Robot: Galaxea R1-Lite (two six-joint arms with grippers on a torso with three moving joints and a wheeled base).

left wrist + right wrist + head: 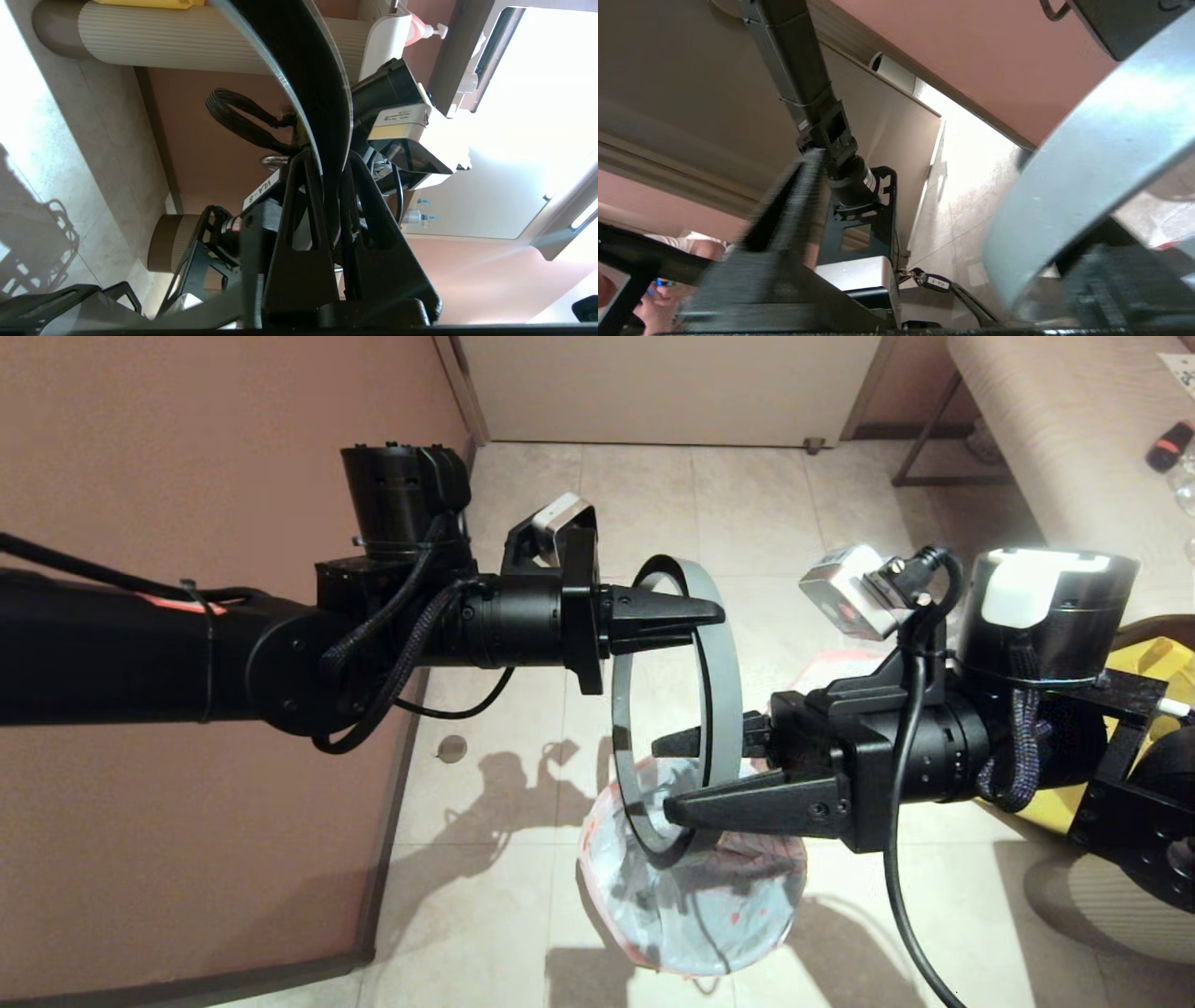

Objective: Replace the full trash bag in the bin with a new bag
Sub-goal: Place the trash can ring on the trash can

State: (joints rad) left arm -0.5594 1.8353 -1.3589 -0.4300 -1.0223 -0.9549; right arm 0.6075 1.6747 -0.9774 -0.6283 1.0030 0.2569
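Note:
My left gripper (pixel 709 614) is shut on the top of the bin's grey ring (pixel 726 681) and holds it upright in the air. In the left wrist view the ring (pixel 322 93) runs between that gripper's (pixel 329 163) closed fingers. My right gripper (pixel 674 779) stands open, and the lower part of the ring passes between its fingers (pixel 747 803). The ring (pixel 1087 186) lies against one of its jaws. Below, the new bag (pixel 747 905), with a pink rim and red print, covers the bin (pixel 653 896), a dark shape through the film. The full trash bag's bottles are hidden.
A pale pink film (pixel 831 665) peeks out on the floor behind my right wrist camera. The big yellow bag (pixel 1153 663) stands at the right, a smooth beige bench (pixel 1055 439) at the back right. The brown wall (pixel 187 784) runs along the left, close to my left arm.

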